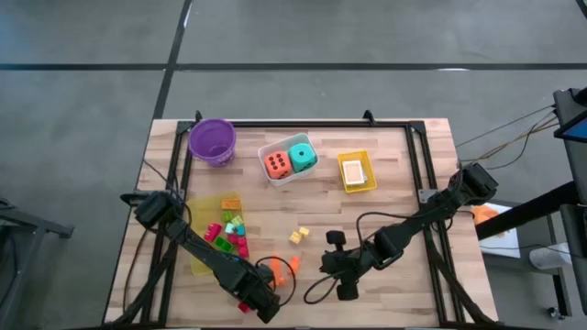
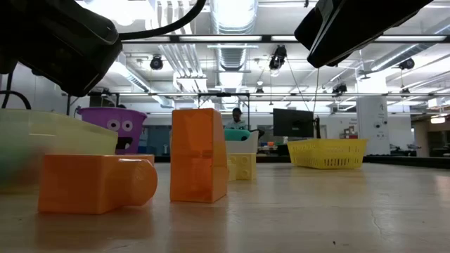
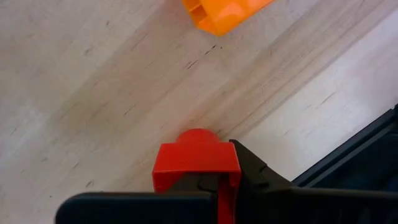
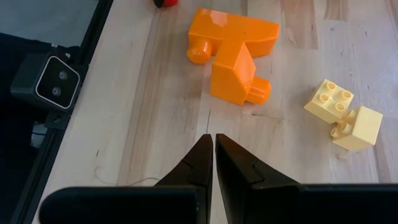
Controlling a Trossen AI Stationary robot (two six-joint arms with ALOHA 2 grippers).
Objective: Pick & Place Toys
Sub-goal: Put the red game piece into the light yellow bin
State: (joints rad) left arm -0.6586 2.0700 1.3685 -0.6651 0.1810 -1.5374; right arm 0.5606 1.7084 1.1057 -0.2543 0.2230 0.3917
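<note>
Both arms stoop low: left gripper [image 3: 208, 186] clenches a smooth red block [image 3: 196, 163]; right gripper [image 4: 214, 163] pinched empty above the wooden worktop [image 4: 155, 112].

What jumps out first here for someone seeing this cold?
Probably the left gripper at the table's near edge, shut on a red block, with two orange blocks lying just beside it. Next, the white tray at the far side holding an orange die and a teal die, flanked by the purple bowl and the yellow tray.
</note>
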